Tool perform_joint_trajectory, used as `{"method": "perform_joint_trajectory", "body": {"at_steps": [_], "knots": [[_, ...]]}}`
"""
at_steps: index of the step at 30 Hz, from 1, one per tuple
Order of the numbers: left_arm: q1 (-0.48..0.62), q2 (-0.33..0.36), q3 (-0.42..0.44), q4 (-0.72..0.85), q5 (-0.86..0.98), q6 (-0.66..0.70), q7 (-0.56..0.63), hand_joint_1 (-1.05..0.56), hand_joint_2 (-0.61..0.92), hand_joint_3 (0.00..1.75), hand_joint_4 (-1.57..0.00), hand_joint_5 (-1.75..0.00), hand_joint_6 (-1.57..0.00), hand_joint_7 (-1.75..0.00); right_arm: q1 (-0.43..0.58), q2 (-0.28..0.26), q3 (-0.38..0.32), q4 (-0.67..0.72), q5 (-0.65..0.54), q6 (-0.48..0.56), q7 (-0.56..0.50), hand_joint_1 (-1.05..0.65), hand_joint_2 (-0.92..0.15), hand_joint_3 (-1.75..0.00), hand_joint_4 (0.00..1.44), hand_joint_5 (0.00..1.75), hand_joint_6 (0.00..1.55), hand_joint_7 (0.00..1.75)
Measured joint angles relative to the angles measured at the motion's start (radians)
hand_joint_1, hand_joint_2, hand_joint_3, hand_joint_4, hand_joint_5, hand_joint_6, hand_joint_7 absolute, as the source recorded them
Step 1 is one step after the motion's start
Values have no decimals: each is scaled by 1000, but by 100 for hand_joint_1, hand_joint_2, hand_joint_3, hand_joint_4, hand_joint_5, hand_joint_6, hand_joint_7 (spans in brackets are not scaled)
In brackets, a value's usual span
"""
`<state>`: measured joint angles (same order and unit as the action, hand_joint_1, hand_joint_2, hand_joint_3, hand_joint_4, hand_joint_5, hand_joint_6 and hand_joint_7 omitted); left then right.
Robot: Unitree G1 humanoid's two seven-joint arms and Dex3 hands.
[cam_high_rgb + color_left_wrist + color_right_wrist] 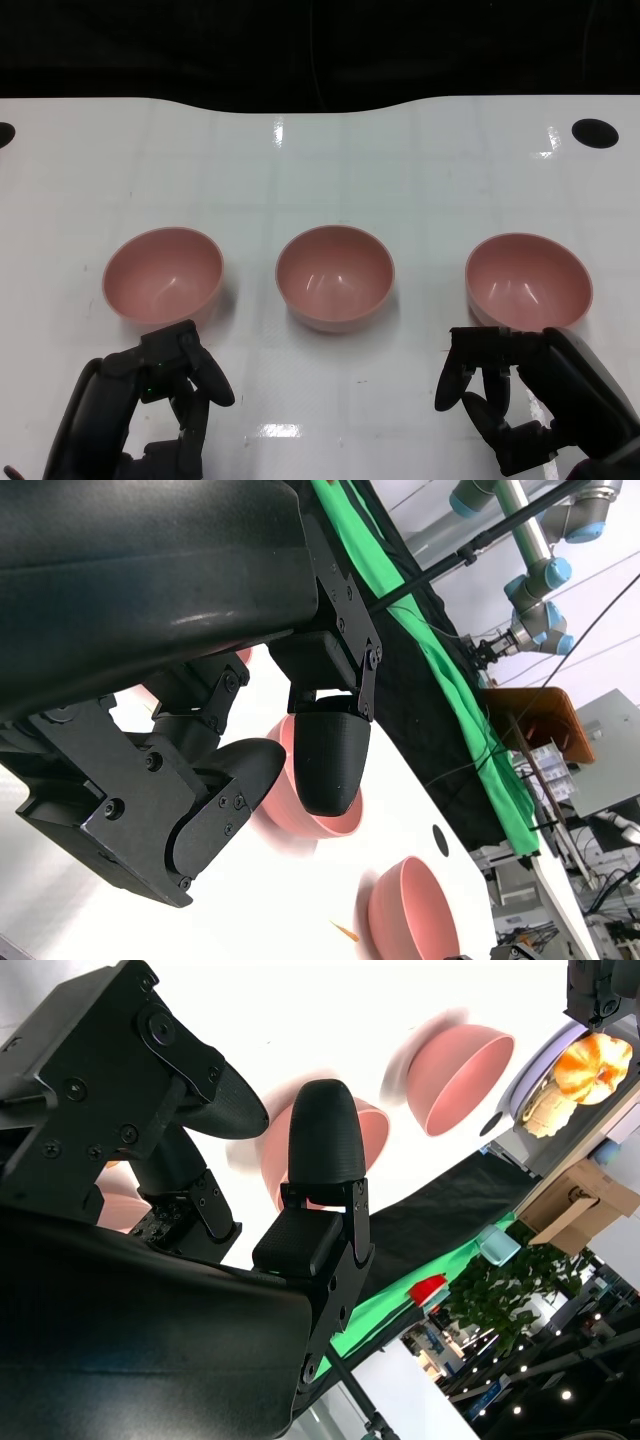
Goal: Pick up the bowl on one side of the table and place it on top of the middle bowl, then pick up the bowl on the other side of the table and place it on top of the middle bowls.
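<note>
Head view, left to right: left hand at the near edge of the white table, fingers nearly closed and curled slightly downward, nothing between them; fingertips sit just short of the left bowl, and contact with its near rim cannot be told from this view. Left bowl pink, upright, standing alone on the table; middle bowl pink, upright, well apart from both neighbours, with nothing stacked in it; right bowl pink, upright, just beyond the right hand. Right hand fingers nearly closed, bent downward, holding nothing; the upper knuckles lie close against the near rim of the right bowl, touching or not unclear.

Left wrist view: own fingers nearly closed with a small gap, nothing clamped; a pink bowl lies beyond them.

Right wrist view: fingers likewise nearly closed and empty; pink bowl behind them.
</note>
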<state>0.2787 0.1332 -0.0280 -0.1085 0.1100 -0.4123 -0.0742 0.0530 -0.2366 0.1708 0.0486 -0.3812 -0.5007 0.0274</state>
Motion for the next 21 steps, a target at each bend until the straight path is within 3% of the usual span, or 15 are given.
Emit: {"method": "perform_joint_trajectory", "body": {"at_steps": [21], "knots": [[23, -1, -16, -13, 0, -3, -1, -13, 34, 143, -87, -172, -80, -149, 11, -1, -5, -20, -2, -1, -1, -5, -21, -148, 89, 174, 87, 124]]}}
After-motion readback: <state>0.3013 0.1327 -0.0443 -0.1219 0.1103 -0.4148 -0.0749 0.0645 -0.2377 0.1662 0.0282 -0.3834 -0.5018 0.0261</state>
